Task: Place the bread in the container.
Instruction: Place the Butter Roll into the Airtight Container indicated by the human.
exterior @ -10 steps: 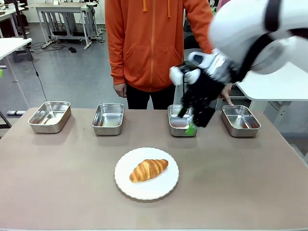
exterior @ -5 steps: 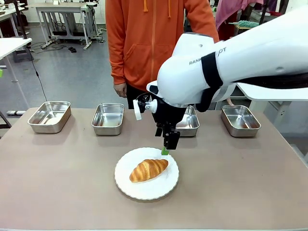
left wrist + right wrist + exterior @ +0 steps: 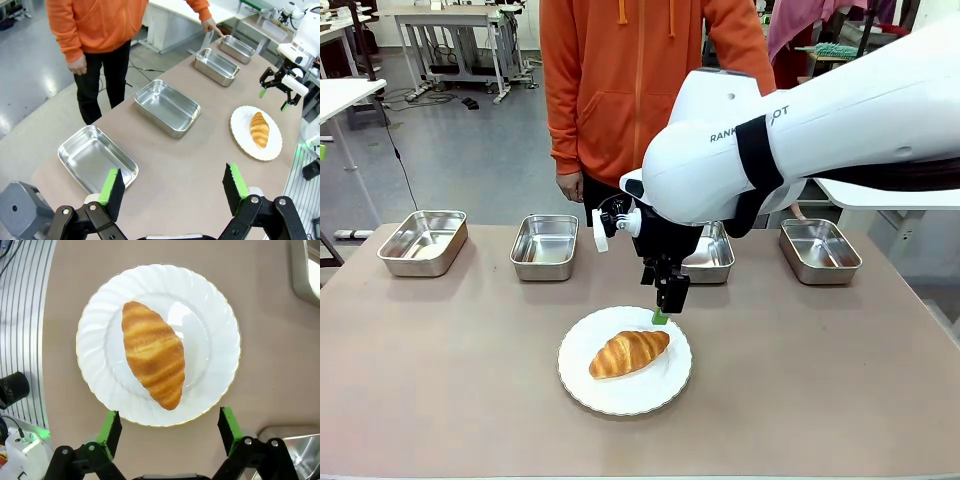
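Right end effector [image 3: 663,312] spread above bread [image 3: 629,353], plate [image 3: 670,388] rim.

The bread [image 3: 629,353] lies on the plate [image 3: 669,388], just below and robot-side of the right tool [image 3: 663,309]. Four pans line the worktop [image 3: 840,380] beyond the right tool, the person behind them.

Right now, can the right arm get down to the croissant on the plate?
Probably yes. The right gripper hangs open above the plate's far edge, and the croissant lies bare on top with nothing over it, so a short move toward it should do.
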`<state>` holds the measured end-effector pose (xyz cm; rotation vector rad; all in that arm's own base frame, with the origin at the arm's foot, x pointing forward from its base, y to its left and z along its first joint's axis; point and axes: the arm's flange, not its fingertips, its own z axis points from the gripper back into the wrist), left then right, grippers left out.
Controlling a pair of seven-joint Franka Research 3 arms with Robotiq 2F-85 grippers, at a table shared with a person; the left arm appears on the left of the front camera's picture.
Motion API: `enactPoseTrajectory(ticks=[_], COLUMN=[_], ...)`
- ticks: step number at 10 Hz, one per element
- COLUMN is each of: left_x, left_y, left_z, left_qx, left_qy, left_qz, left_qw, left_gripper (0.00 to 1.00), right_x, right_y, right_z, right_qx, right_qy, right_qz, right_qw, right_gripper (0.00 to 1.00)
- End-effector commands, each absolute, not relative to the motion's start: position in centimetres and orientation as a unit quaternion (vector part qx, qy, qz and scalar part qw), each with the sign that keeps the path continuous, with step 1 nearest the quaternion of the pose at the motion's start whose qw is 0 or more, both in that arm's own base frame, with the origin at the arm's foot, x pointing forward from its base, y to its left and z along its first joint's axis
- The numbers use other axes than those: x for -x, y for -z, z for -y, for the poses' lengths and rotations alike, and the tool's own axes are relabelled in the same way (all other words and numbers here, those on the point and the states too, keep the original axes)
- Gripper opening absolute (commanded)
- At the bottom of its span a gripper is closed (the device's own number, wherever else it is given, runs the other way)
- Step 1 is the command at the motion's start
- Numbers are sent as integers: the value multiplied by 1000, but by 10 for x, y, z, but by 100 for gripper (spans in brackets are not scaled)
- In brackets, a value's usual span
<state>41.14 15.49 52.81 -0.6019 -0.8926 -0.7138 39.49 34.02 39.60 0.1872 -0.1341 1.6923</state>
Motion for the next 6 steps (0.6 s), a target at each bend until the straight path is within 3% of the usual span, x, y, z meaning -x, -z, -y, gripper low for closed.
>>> enactPoseTrajectory(ticks=[1, 6], left_x=[-410, -410], left_y=[-529, -529], left_z=[-154, -154], left_qx=[280, 280], left_qy=[333, 333], left_qz=[418, 418], left_qw=[797, 797], left_gripper=[100, 100], right_x=[-394, -359], right_y=[-398, -374], right_z=[-340, -379], right_qx=[-82, -50], right_qy=[-747, -769], right_qz=[61, 21], right_qw=[657, 637], right_gripper=[100, 100])
